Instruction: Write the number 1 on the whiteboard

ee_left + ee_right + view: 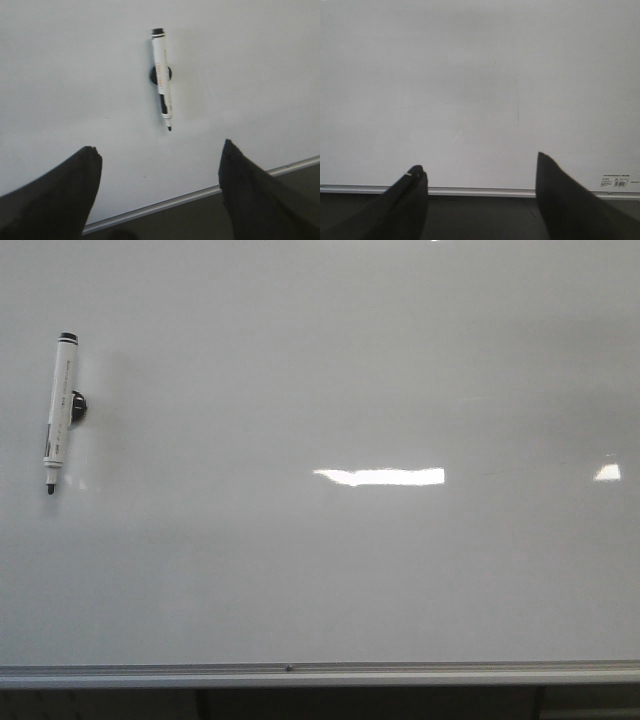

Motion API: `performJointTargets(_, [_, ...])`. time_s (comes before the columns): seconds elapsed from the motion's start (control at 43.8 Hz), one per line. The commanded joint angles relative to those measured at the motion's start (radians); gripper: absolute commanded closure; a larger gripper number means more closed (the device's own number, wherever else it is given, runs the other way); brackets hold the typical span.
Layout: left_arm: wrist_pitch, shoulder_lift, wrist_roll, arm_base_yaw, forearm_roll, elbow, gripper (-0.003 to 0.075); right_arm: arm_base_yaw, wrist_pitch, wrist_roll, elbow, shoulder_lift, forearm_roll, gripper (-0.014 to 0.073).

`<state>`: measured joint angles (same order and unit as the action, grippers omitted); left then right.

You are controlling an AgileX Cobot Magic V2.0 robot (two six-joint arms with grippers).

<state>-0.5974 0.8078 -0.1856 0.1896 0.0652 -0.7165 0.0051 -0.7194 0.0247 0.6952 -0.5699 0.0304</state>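
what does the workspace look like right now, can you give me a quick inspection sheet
surface: whiteboard glossy white, glare patches in the front view, grey rail along its lower edge
job's things: no number 1 seen on the board; marker lies at the board's left, cap off, black tip toward the rail, a small black round piece beside its barrel
clutter: small printed label near the board's edge in the right wrist view; faint thin marks there too
grippers: left gripper open, apart from the marker; right gripper open, holding nothing
cables: nothing seen
surroundings: dark area beyond the rail, no detail visible
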Motion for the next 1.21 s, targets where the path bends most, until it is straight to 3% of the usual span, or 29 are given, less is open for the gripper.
performJointTargets(0.0, [0.089,0.087,-0.006,0.038,0.003,-0.056,0.0229,0.001,0.082,-0.001,0.025,-0.009,-0.011,0.0098])
performJointTargets(0.206, [0.149,0.257,0.038,0.04,0.003,-0.095,0.0216,0.001,0.082,-0.001,0.025,-0.009,-0.011,0.0098])
performJointTargets(0.434, [0.215,0.442,0.079,0.032,0.005,-0.158,0.0115,0.001,0.082,-0.001,0.025,-0.009,-0.011,0.0098])
performJointTargets(1.188, [0.508,0.717,0.091,0.022,0.059,-0.191,0.0123,0.001,0.081,-0.001,0.025,-0.009,-0.011,0.0098])
